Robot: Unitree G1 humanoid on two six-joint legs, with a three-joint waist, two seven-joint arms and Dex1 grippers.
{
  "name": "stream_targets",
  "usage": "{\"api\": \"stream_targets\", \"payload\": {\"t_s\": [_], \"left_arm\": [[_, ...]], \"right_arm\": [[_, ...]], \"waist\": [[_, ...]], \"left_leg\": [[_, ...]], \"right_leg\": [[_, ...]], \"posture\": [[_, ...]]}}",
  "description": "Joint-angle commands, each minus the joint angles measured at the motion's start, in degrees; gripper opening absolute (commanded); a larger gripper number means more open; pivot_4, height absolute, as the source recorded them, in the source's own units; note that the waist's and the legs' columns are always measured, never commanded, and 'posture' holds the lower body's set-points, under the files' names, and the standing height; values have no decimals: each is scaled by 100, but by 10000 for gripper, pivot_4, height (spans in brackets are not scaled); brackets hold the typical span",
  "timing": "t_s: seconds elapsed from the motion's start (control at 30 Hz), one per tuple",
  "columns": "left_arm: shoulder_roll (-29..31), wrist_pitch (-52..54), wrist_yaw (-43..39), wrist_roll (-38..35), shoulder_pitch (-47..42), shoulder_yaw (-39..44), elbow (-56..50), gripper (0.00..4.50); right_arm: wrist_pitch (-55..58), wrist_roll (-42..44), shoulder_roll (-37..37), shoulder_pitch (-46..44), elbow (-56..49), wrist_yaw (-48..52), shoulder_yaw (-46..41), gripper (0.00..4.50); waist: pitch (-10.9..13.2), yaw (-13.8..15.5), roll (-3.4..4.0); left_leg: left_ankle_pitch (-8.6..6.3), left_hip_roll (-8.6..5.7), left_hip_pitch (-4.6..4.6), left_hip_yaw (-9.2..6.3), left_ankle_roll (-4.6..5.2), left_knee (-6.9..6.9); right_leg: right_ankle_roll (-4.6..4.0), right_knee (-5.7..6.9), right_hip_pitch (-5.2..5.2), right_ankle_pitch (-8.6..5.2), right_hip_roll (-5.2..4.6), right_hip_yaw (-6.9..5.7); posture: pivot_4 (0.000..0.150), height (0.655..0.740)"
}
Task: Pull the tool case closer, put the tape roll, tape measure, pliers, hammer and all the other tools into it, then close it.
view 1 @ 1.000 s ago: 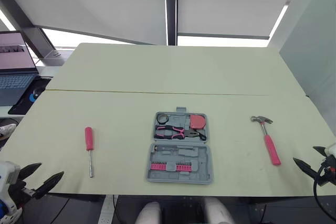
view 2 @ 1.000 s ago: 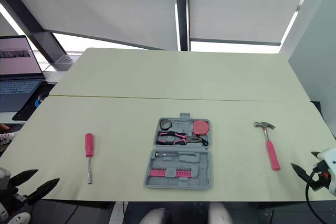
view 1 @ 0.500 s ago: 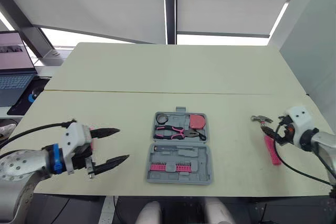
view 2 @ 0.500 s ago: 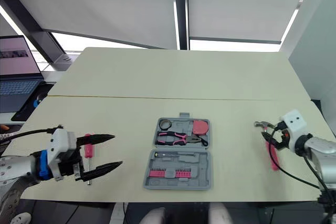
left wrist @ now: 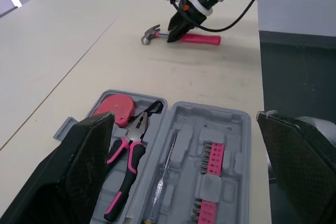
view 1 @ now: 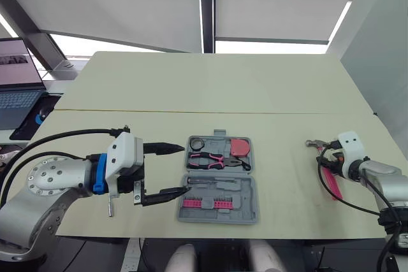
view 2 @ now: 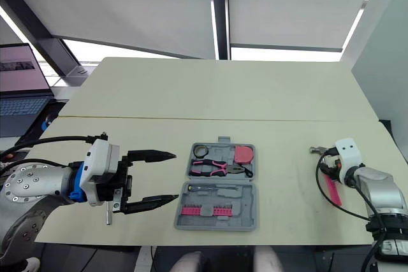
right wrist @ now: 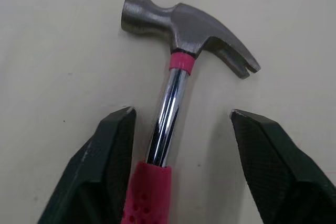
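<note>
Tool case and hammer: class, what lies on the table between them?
Nothing: in the left eye view the table between the tool case and the hammer is bare. The right gripper is at the hammer itself, open.

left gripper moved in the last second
Yes. The left gripper has come in from the cream table's near left edge toward the grey plastic tool case, open fingers now just left of it.
</note>
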Motion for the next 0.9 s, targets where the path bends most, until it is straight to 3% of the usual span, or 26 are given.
{"api": "stream_targets", "payload": {"t_s": [0.03, 0.33, 0.53, 0.9], "left_arm": [[29, -20, 9, -30, -78, -27, -47, 45000], [-70, -29, 187, -2, -125, -122, -80, 45000], [-84, -137, 200, 138, -69, -139, -14, 45000], [-113, -327, 171, 356, 106, -196, 33, 45000]], "right_arm": [[57, 22, 30, -81, -54, -79, -56, 20808], [-2, 184, 383, -152, 131, -441, -366, 2738], [287, 383, 605, 51, -493, -706, -690, 2048], [1757, 940, 1664, 1050, -3480, -1486, -735, 2048]], "waist": [[0, 0, 0], [0, 3, -1], [0, 6, 0], [4, 11, 7]], "left_leg": [[0, 0, 0, 2, 0, 0], [1, 0, 1, -1, 0, 2], [1, -1, 0, -1, 0, 2], [1, -1, -11, -9, -1, -3]], "right_leg": [[1, 0, 0, 0, 0, 0], [2, 1, 2, 1, 0, 1], [2, 1, 2, 1, 1, 2], [2, 6, -16, 0, 0, 5]], "posture": [[1500, 7400], [1500, 7400], [1500, 7400], [1500, 7400]]}}
